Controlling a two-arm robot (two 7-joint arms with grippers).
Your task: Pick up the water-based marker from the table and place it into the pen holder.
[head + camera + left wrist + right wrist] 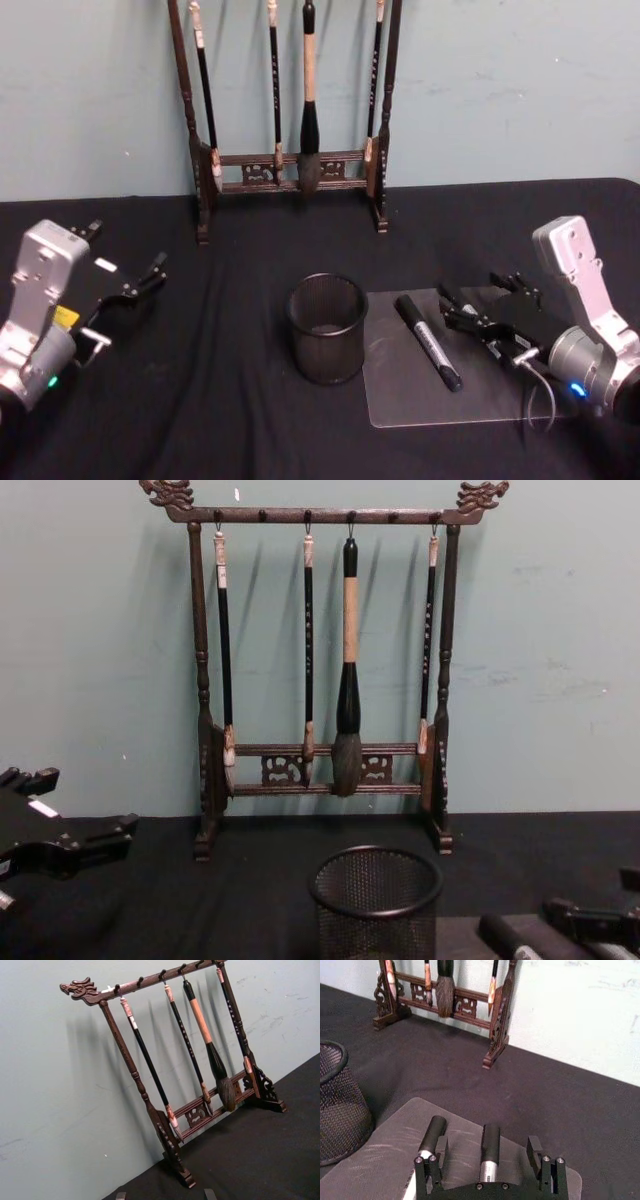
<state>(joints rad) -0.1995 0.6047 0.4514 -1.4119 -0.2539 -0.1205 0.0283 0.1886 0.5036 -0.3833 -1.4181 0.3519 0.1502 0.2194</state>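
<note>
Lying right of the pen holder (327, 328) on the grey mat (400, 392): water-based marker (428, 341), just beside right gripper (475, 300), fingers spread. Well left of the holder: left gripper (128, 246), fingers apart. Behind the holder: brush rack (290, 170) on black table (250, 430), against pale wall (500, 90)

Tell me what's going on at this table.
The robot is about to move the marker into the pen holder. The marker lies on a grey mat on the table, just right of the mesh holder. The right gripper sits low beside the marker, jaws open, not gripping it yet. The left gripper is parked off to the left, jaws open. A brush rack stands at the back.
</note>
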